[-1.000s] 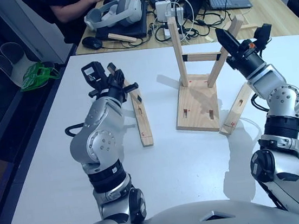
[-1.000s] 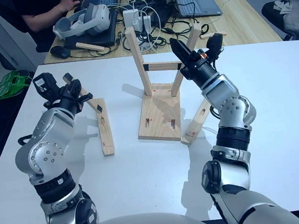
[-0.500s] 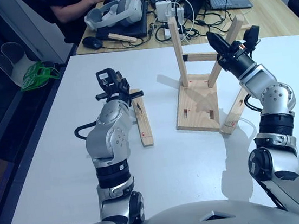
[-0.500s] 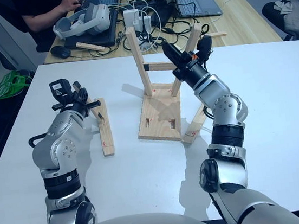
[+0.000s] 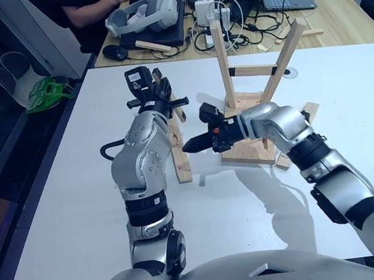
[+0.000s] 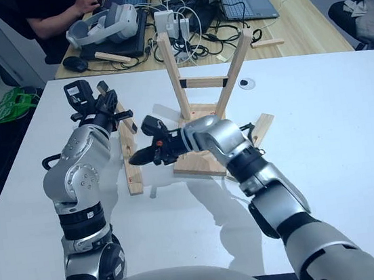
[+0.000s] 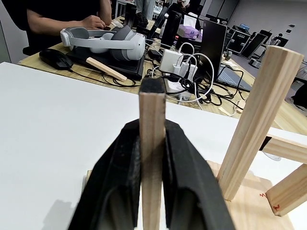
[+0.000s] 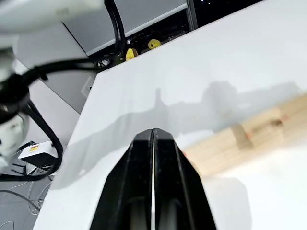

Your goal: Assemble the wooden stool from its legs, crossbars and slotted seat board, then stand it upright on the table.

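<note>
Bar [image 7: 152,103] clamped in left gripper [image 7: 152,132]; right gripper [image 8: 153,136] closed.

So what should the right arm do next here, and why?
Likely move the right gripper back over the seat board: its fingers are shut and empty, tip close to the loose leg on the table, while the left gripper clamps a wooden bar.
</note>
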Controlling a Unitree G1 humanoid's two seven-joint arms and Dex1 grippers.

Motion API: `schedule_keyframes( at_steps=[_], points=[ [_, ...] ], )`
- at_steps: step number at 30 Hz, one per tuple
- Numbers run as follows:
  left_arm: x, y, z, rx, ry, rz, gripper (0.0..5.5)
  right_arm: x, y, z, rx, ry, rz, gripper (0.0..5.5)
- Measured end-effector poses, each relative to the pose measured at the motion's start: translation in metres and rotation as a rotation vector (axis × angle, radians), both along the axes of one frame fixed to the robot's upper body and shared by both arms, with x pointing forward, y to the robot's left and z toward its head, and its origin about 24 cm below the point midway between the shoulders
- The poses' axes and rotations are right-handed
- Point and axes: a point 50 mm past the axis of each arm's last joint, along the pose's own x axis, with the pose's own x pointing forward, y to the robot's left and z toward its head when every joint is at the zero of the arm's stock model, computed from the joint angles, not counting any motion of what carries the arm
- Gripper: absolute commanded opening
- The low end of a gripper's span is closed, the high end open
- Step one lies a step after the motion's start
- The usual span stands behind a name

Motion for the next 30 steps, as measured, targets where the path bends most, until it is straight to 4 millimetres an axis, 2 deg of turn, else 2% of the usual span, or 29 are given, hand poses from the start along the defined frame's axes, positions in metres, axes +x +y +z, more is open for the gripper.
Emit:
schedule_keyframes(
  at_steps=[3,5,7,11,14,18,21,23,24,27,30],
  points=[
    [0.001,-0.001,0.002,-0.004,-0.006,-0.010,0.39,0.016,0.016,-0.008,-0.016,-0.059,-0.096,0.00],
    [0.001,-0.002,0.004,-0.004,-0.010,-0.013,0.39,0.031,0.018,-0.013,-0.034,-0.120,-0.227,0.00],
    [0.001,-0.004,0.003,-0.006,0.000,-0.027,0.39,0.044,0.019,-0.009,-0.022,-0.167,-0.343,0.00],
    [0.001,-0.003,0.006,-0.004,-0.008,-0.026,0.39,0.049,0.028,-0.012,0.023,-0.145,-0.466,0.00],
    [-0.001,-0.006,0.006,-0.014,0.000,-0.040,0.39,0.053,0.022,-0.014,0.036,-0.135,-0.525,0.00],
    [-0.002,-0.006,0.005,-0.008,0.021,-0.048,0.39,0.054,0.015,-0.014,0.020,-0.128,-0.484,0.00],
    [-0.004,-0.002,0.006,-0.002,0.021,-0.035,0.39,0.054,-0.018,-0.009,-0.054,-0.154,-0.402,0.00],
    [-0.005,0.001,0.007,0.000,0.017,-0.027,0.39,0.044,-0.044,-0.016,-0.146,-0.153,-0.379,0.00],
    [-0.006,0.002,0.008,0.000,0.012,-0.024,0.39,0.035,-0.064,-0.022,-0.197,-0.141,-0.389,0.00],
    [-0.012,0.006,0.009,0.016,0.017,-0.016,0.39,0.012,-0.102,-0.026,-0.256,-0.109,-0.446,0.00],
    [-0.028,0.014,0.000,0.094,0.084,-0.020,0.39,-0.014,-0.122,-0.013,-0.182,-0.067,-0.567,0.00]
  ],
)
